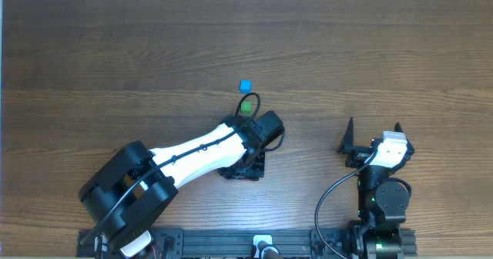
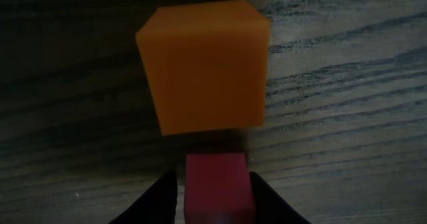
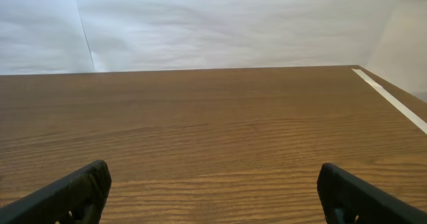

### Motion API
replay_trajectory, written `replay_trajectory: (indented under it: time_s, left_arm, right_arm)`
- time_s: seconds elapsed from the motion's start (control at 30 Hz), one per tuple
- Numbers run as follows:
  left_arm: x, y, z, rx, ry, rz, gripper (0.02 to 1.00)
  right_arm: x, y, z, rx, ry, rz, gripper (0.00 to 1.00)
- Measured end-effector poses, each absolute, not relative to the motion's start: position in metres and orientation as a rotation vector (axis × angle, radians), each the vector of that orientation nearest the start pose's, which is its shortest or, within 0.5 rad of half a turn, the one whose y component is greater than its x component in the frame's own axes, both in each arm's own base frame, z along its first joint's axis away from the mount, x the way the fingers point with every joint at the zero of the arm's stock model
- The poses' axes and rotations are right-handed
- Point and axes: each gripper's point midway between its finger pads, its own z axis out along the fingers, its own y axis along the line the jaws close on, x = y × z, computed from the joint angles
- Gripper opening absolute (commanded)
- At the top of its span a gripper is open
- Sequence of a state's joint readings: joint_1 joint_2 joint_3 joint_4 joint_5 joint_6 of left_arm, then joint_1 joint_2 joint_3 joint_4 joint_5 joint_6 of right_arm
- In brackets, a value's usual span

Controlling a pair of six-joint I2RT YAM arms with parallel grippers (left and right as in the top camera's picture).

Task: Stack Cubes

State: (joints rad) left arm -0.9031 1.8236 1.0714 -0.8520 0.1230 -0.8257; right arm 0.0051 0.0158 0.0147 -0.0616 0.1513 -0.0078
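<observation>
The red cube (image 2: 217, 192) sits between the fingers of the left gripper (image 2: 213, 181), which press in against its two opposite sides, so the claw looks clamped on it. The orange cube (image 2: 203, 67) stands just ahead of it on the wooden table (image 1: 115, 43). Both are tucked under the left arm's wrist (image 1: 266, 128), on the arm-base side of the green cube (image 1: 246, 105) and near it. The blue cube (image 1: 246, 85) lies just beyond the green cube, away from the bases. The right gripper (image 1: 374, 128) hangs well apart from the green cube, off toward the right arm's own side, with its fingers spread wide and nothing between them. The cubes look like small, light, rigid blocks with flat matte faces. They should neither crush nor sag, and a pinch across two parallel side faces, about mid-height, is likely the safest hold. A corner grip would probably let one twist, and a light block could be nudged off a stack by a finger that opens unevenly. The left wrist view does not show whether the red cube is lifted or resting on the table, nor whether it touches the orange cube. From above, the arm covers both of them, and a cable crosses part of the green cube.
</observation>
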Motion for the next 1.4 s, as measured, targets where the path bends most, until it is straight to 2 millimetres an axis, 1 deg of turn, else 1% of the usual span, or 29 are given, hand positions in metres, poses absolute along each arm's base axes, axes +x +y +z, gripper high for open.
replay_trajectory:
  time_s: [0.17, 0.37, 0.6, 0.77, 0.9, 1.03, 1.2, 1.4]
  left_arm:
    - [0.168, -0.247, 0.001, 0.123, 3.253, -0.089, 0.318]
    - [0.168, -0.247, 0.001, 0.122, 3.254, -0.088, 0.218]
    - [0.167, -0.246, 0.001, 0.127, 3.255, -0.085, 0.154]
    - [0.167, -0.246, 0.001, 0.126, 3.257, -0.082, 0.088]
    - [0.162, -0.236, 0.002, 0.120, 3.281, -0.019, 0.060]
    - [0.162, -0.226, 0.005, 0.107, 3.282, 0.061, 0.058]
    - [0.175, -0.222, 0.017, 0.070, 3.241, 0.077, 0.056]
    - [0.206, -0.235, 0.044, 0.064, 3.145, -0.025, 0.040]
  right_arm:
    - [0.245, -0.025, 0.162, 0.105, 1.631, -0.126, 0.991]
    - [0.245, -0.025, 0.162, 0.105, 1.631, -0.126, 0.991]
    - [0.245, -0.025, 0.162, 0.105, 1.631, -0.126, 0.993]
    - [0.245, -0.025, 0.162, 0.105, 1.631, -0.126, 0.993]
    - [0.245, -0.025, 0.162, 0.105, 1.631, -0.126, 0.991]
    - [0.245, -0.025, 0.162, 0.105, 1.631, -0.126, 0.991]
    - [0.245, -0.025, 0.162, 0.105, 1.631, -0.126, 0.991]
    - [0.245, -0.025, 0.162, 0.105, 1.631, -0.126, 0.993]
